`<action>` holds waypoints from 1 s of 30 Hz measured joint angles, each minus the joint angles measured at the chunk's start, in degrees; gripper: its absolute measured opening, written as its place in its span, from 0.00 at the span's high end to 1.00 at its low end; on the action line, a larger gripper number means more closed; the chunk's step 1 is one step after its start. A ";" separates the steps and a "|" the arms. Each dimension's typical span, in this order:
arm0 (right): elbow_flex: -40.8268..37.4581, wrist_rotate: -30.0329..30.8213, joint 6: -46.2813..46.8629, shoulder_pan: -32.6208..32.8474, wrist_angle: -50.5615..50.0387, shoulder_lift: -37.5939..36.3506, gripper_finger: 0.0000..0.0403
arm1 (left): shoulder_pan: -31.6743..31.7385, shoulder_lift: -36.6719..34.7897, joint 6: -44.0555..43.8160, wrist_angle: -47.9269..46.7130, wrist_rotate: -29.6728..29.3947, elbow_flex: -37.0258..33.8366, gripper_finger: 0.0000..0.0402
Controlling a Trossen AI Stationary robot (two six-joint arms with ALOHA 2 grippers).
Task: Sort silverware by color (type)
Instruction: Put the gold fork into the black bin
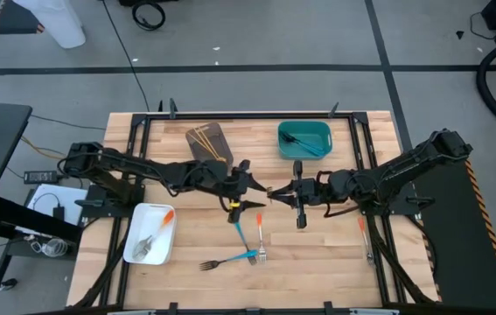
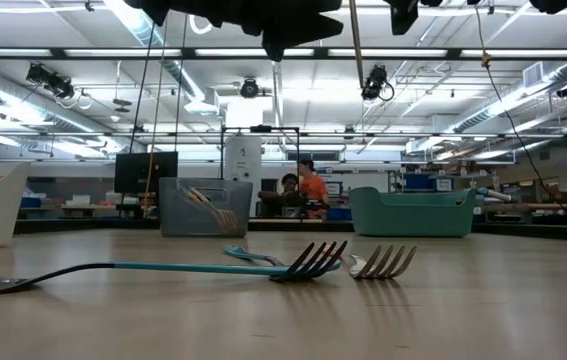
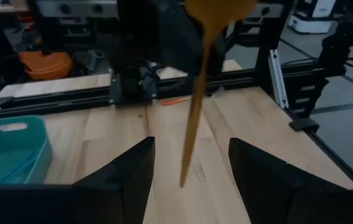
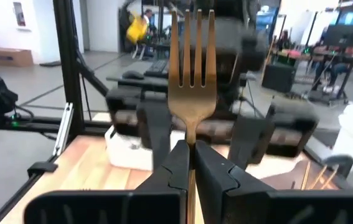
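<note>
Gold fork (image 4: 192, 81): pinched upright in right end effector (image 4: 192, 163), above bench (image 1: 317, 254) centre.
Left end effector (image 3: 192, 167): spread, facing fork handle, no contact.

We see two trays at the table's (image 1: 335, 262) far edge, one (image 1: 208, 142) left of the other (image 1: 304, 139); a third (image 1: 150, 233) sits near the left front, forks (image 1: 249, 245) lying right of it.
</note>
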 joint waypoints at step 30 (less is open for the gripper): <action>0.02 2.42 -6.28 -1.09 9.94 0.24 0.95 | -0.05 1.87 0.02 9.53 -8.48 -0.04 0.72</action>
